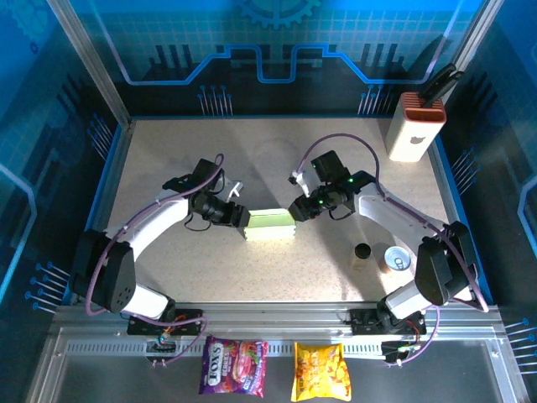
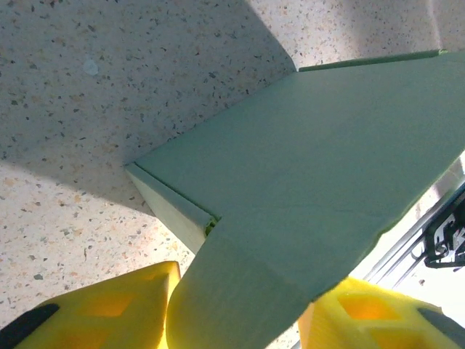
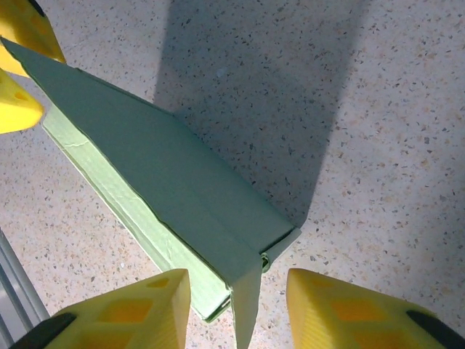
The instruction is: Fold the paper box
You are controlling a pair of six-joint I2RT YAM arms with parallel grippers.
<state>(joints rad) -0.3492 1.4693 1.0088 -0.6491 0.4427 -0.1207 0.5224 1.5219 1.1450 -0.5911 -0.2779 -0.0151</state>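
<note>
The paper box (image 1: 270, 224) is a pale green, partly folded long shallow shape lying mid-table between the two arms. My left gripper (image 1: 241, 220) is at its left end, and my right gripper (image 1: 295, 211) is at its right end. In the left wrist view a broad green flap (image 2: 305, 182) runs down between the yellow fingers (image 2: 116, 309); the left gripper (image 2: 243, 285) is open around it. In the right wrist view the box's end flap (image 3: 245, 302) stands edge-on between the spread fingers of the open right gripper (image 3: 237, 276), touching neither. The left gripper's fingers (image 3: 25, 33) show at the box's far end.
A white block with an orange ribbed top (image 1: 415, 126) stands at the back right. A small dark cylinder (image 1: 362, 252) and a can (image 1: 397, 259) sit near the right arm's base. Two snack packets (image 1: 233, 366) (image 1: 320, 372) lie beyond the front rail.
</note>
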